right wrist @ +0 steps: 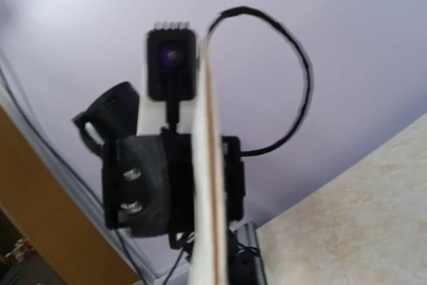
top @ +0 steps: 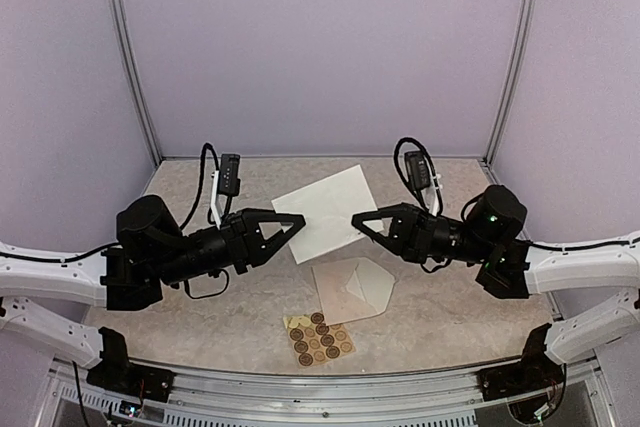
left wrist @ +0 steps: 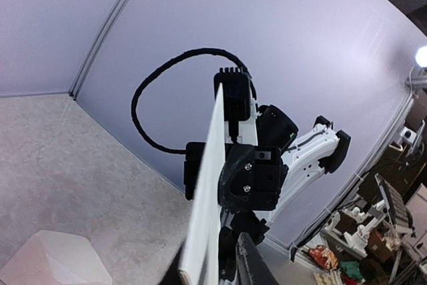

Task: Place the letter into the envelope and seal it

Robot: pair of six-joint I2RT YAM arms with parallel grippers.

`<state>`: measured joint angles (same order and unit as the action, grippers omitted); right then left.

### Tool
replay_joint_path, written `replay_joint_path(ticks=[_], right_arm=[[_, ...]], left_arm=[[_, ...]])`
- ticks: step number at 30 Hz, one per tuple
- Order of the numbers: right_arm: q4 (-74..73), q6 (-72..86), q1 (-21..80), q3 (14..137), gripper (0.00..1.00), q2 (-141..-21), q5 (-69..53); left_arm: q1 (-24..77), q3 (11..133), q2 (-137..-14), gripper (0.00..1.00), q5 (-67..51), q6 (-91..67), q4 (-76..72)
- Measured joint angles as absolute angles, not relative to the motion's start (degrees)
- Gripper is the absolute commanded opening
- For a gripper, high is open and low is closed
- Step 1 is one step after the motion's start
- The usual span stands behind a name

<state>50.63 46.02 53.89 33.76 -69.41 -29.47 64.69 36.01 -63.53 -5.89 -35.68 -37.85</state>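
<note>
With only the right arm's jaws pinching the letter and the left's opening around it, hold it steady, probably fold it smaller, then aim for the open envelope (top: 352,287) on the table (top: 230,319).

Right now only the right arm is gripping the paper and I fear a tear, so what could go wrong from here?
1. Only the right gripper pinches the letter, the left gripper is opening around it; pulling or twisting could tear or crease it.
2. The letter looks larger than the envelope on the table, so unfolded it may jam at the opening.
3. The sticker sheet lies close to the envelope and could get nudged.
</note>
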Motion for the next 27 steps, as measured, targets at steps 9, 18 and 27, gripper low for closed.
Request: replay_joint_path(ticks=[9, 18, 27], right_arm=[[25.0, 36.4, 53.5, 39.2, 0.0, -64.2, -19.0], [-4.3, 25.7, 52.4, 47.9, 0.0, -66.4, -15.8], [-12.9, 17.0, 52.4, 53.2, 0.0, -69.8, -32.9]], left_arm=[[64.8, 38.3, -58.4, 0.67, 7.3, -32.8, -16.8], [64.8, 45.2, -58.3, 0.67, 12.1, -28.7, -0.6], [65.4, 50.6, -66.6, 0.5, 0.1, -24.1, 3.2]])
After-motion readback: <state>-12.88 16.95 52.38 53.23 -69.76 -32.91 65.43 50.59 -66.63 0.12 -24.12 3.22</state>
